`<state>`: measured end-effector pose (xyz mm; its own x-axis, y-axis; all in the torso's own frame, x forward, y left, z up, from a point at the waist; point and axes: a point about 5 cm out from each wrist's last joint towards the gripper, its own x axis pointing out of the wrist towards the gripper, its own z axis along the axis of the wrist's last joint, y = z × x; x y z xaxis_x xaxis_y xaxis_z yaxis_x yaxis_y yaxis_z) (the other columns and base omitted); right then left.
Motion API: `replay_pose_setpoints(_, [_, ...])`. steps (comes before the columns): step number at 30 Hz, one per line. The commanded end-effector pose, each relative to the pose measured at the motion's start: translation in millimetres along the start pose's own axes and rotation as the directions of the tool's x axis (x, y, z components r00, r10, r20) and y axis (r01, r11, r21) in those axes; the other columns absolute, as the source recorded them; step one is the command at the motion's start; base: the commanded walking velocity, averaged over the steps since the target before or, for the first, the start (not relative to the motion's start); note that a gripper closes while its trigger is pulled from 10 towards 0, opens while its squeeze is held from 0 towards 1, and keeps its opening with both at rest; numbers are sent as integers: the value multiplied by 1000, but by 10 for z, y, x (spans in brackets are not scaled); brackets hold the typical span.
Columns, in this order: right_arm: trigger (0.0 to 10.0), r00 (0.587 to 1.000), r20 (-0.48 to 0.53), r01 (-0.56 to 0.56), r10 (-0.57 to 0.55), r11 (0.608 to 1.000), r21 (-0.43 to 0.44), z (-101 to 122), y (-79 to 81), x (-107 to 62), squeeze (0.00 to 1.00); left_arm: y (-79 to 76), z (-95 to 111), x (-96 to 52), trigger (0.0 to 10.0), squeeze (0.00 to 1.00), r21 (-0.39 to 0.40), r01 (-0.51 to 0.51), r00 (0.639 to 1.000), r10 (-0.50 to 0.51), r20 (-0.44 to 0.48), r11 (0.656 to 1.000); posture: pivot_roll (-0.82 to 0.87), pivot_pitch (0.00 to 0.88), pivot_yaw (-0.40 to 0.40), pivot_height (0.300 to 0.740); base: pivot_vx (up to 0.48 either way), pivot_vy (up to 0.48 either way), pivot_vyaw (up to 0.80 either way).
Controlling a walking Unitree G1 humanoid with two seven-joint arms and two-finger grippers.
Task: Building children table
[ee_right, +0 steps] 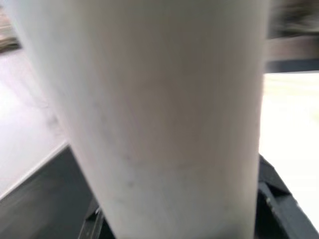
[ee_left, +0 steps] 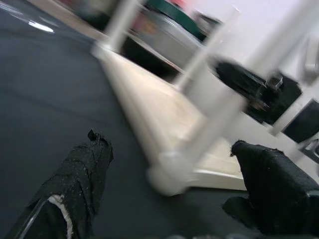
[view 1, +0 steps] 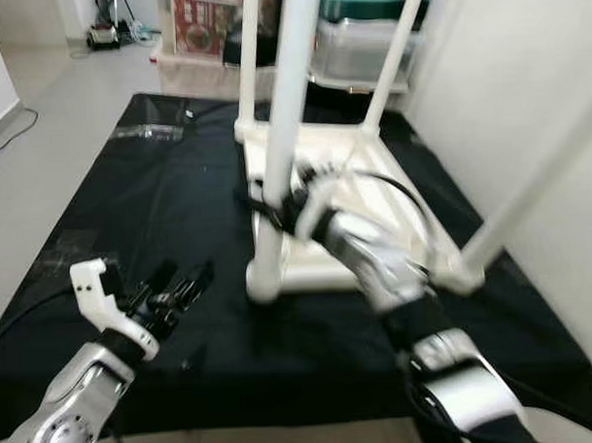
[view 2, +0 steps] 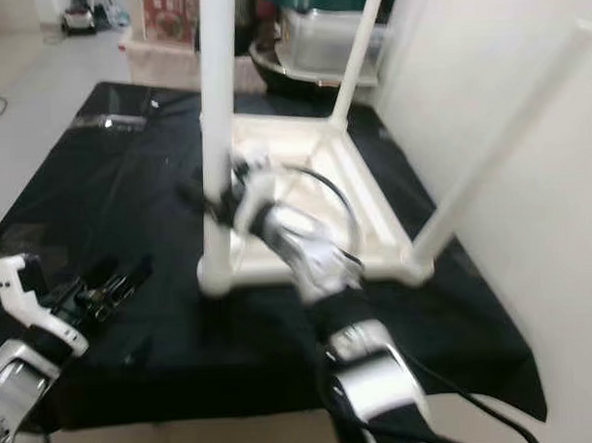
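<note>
A white table lies upside down on a black cloth, and the robot holds one of its legs.

The table (view 1: pixel 320 206) rests flat on the cloth (view 1: pixel 159 207) with its four legs sticking up (the pictures are a bit blurry). The right gripper (view 1: pixel 276 205) is closed around the near leg (view 1: pixel 281 134), low down, close to where the leg meets the table. From the right wrist, that leg (ee_right: pixel 159 119) sits right between the black fingers. The left gripper (view 1: pixel 177 284) hangs just over the cloth, near the table's closest corner, touching nothing, with its fingers (ee_left: pixel 84 174) spread apart. Storage boxes (view 1: pixel 363 39) stand behind the table by the wall.
</note>
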<state>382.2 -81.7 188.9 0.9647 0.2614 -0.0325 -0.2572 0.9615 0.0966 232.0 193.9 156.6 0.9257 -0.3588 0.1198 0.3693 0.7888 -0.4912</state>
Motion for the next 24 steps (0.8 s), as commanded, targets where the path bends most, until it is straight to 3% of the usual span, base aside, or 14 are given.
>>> replay_pose_setpoints(1, [0,843,-234,485,-484,873,-58,-554,-679,-300,0,-1,-13,-22,10000,0,-3,-12,1000,12,-4,1000,137,0,-143,740,0,0,0])
replay_pose_setpoints(2, [0,763,-244,597,-598,798,-86,-676,-814,-465,0,-4,-12,-26,10000,0,-3,-13,1000,13,-2,1000,138,0,-141,740,0,0,0])
replay_pose_setpoints(5, [0,723,-262,641,-639,762,-90,-779,-833,-600,0,0,-8,-32,10000,0,-3,-14,1000,14,-2,1000,126,0,-125,740,0,0,0])
replay_pose_setpoints(6, [10000,761,-344,579,-549,815,-20,-977,-548,-744,0,9,3,-38,10000,0,-7,-9,1000,9,-5,1000,102,0,-106,740,0,0,0])
replay_pose_setpoints(8, [10000,798,-351,524,-489,852,3,-989,-406,-757,0,10,7,-34,10000,0,-9,-5,1000,5,-7,1000,102,0,-106,740,0,0,0])
replay_pose_setpoints(9, [10000,895,-288,375,-340,924,75,-887,-237,-683,0,8,5,-26,10000,0,-12,0,1000,0,-11,1000,96,0,-103,740,0,0,0])
replay_pose_setpoints(10, [10000,959,-188,241,-214,961,136,-727,-130,-611,1000,6,3,-20,10000,0,-11,5,1000,-5,-15,1000,96,0,-103,740,0,0,0])
replay_pose_setpoints(11, [10000,959,-188,241,-214,961,136,-727,-130,-611,1000,6,3,-20,10000,0,-11,5,1000,-5,-15,1000,96,0,-103,740,0,0,0])
replay_pose_setpoints(12, [10000,999,-20,-44,49,975,216,-379,19,-437,1000,0,-4,-7,10000,0,-11,8,1000,-8,-17,1000,109,0,-116,740,0,0,0])
replay_pose_setpoints(17, [10000,977,73,-213,202,954,211,-76,69,-305,847,1,-2,-8,10000,0,-11,4,1000,-4,-13,1000,116,0,-120,740,0,0,0])
replay_pose_setpoints(18, [10000,961,109,-271,254,941,201,69,85,-273,412,3,2,-15,10000,0,-10,1,1000,-1,-9,1000,116,0,-120,740,0,0,0])
replay_pose_setpoints(19, [10000,906,181,-416,382,882,222,293,142,-287,0,8,9,-24,10000,0,-10,-3,1000,3,-6,1000,126,0,-127,740,0,0,0])
replay_pose_setpoints(20, [10000,809,251,-579,532,796,178,518,245,-341,0,17,14,-29,10000,0,-8,-7,1000,7,-4,1000,136,0,-132,740,0,0,0])
replay_pose_setpoints(24, [10000,661,295,-738,690,670,85,692,395,-414,0,31,21,-31,10000,0,-6,-11,1000,11,-3,1000,139,0,-132,740,0,0,0])
